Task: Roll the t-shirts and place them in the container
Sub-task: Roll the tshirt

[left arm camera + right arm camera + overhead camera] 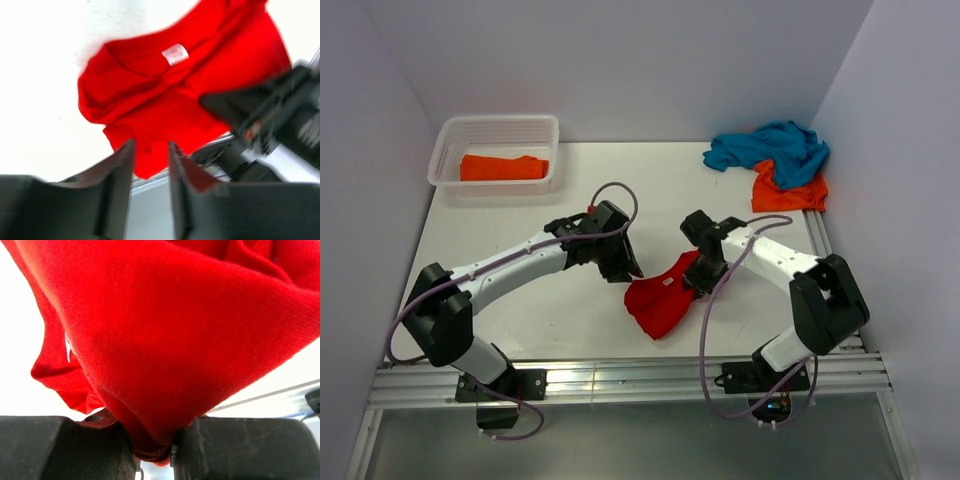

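On the table (520, 210), one red t-shirt (658, 302) tight in right hand (703, 277), left hand (151, 145) released; two orange t-shirts (503, 167) (790, 192), one teal (770, 148)

The red t-shirt (660, 300) lies crumpled near the middle of the bench (570, 320), toward its near edge. Its white neck label (175, 54) shows, and one bunched fold is pinched in the right pincer (703, 278). A folded orange t-shirt (503, 167) sits in the basket (500, 125) at the far left corner. At the far right corner a rumpled teal t-shirt (770, 148) is heaped over a second orange t-shirt (790, 190).
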Available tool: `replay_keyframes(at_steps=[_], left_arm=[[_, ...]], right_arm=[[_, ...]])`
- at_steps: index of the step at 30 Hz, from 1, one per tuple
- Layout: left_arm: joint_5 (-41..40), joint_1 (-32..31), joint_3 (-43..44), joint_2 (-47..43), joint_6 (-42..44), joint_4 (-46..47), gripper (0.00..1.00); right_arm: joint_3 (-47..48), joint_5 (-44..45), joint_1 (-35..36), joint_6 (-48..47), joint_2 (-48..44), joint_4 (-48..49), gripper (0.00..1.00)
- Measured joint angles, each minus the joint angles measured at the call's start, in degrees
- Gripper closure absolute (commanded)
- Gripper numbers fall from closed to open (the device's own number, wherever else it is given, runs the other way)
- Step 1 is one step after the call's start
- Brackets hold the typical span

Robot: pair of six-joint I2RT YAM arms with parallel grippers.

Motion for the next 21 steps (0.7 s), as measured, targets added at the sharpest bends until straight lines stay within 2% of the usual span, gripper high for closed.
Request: replay_keyframes(at_steps=[2,5,11,21], left_arm=[[-1.4,-1.5,0.0,-1.2,2.3,0.4,0.49],[-2.3,-4.2,-1.0,-3.5,5.2,2.5,0.45],[-2.6,-7.8,-5.3,-7.6,8.9,7.1,0.44],[-5.6,-16.8,-4.3,-4.1,15.4,11.7,0.44]], right_arm=[[3.4,0.0,-0.1,-0.3,3.2,-2.5,1.0],[7.6,-0.1,-0.1,-0.9,6.7,-5.7,1.0],[12.4,-0.3,-0.2,-2.2,10.3,-9.4,1.0],[14.1,-1.1,-0.4,-3.3,13.1,-10.9,1.0]])
